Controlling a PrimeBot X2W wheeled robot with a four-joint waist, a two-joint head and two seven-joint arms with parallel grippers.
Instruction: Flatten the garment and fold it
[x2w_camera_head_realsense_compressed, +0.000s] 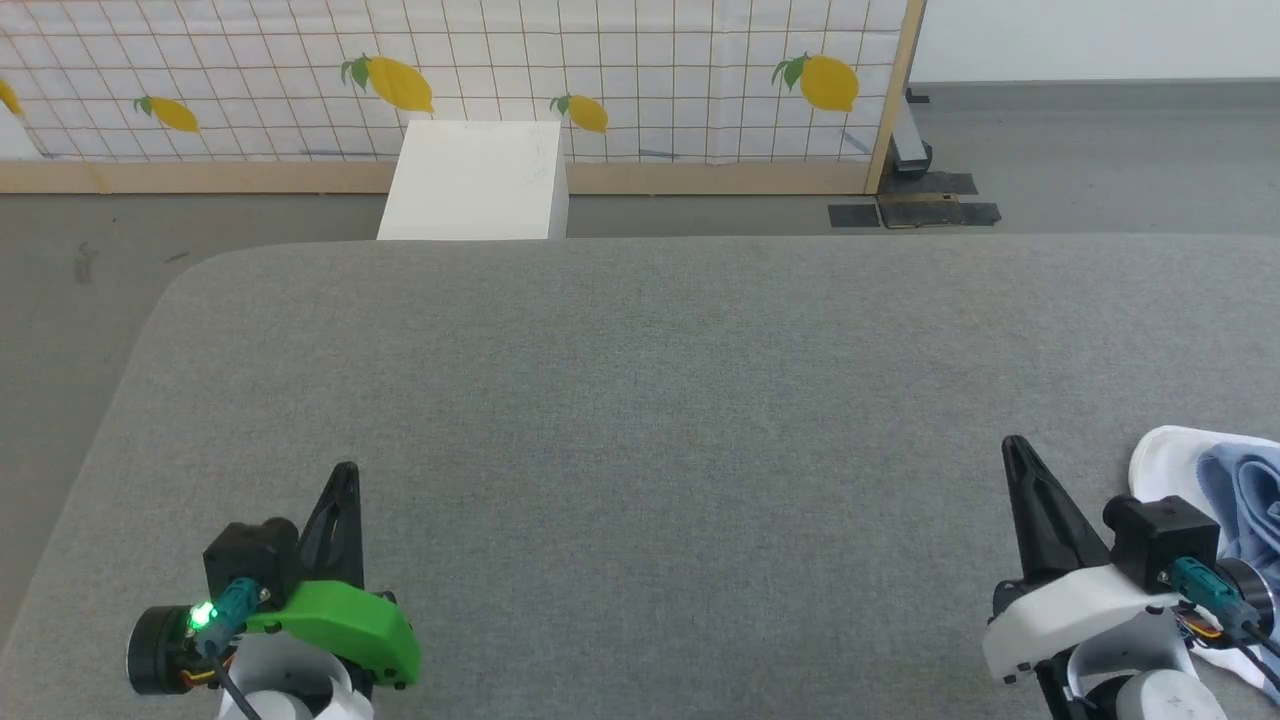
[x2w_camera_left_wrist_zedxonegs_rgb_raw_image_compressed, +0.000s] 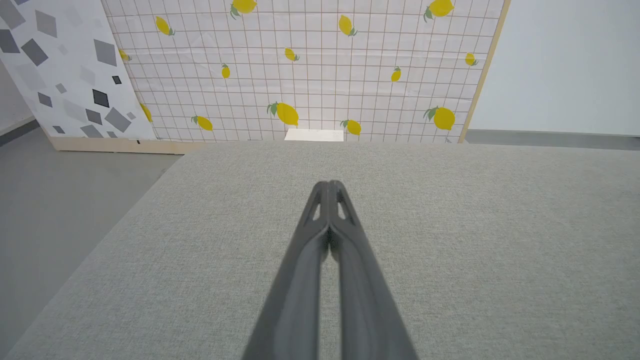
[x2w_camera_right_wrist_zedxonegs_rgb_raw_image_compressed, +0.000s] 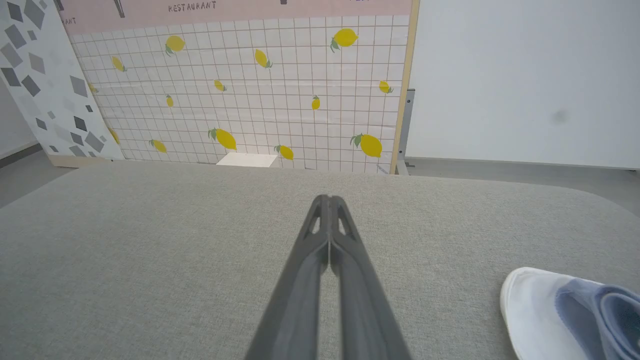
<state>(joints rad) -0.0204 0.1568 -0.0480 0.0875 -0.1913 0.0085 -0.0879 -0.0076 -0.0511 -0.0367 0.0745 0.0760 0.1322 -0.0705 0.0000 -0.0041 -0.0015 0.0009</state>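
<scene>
In right wrist view, bunched garment (x2w_camera_right_wrist_zedxonegs_rgb_raw_image_compressed: 565, 315)

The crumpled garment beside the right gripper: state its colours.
Light blue; the crumpled soft garment shows best in the right wrist view.

The garment (x2w_camera_head_realsense_compressed: 1245, 500) lies on the surface's (x2w_camera_head_realsense_compressed: 650, 400) near right, just right of the right gripper (x2w_camera_head_realsense_compressed: 1015, 448). Behind the surface, a box (x2w_camera_head_realsense_compressed: 475, 180) stands on the floor (x2w_camera_head_realsense_compressed: 70, 320), before a panel (x2w_camera_head_realsense_compressed: 650, 80).

"RESTAURANT" stands on the pink strip (x2w_camera_right_wrist_zedxonegs_rgb_raw_image_compressed: 240, 7) above the lemon-print panel (x2w_camera_right_wrist_zedxonegs_rgb_raw_image_compressed: 260, 100)
</scene>
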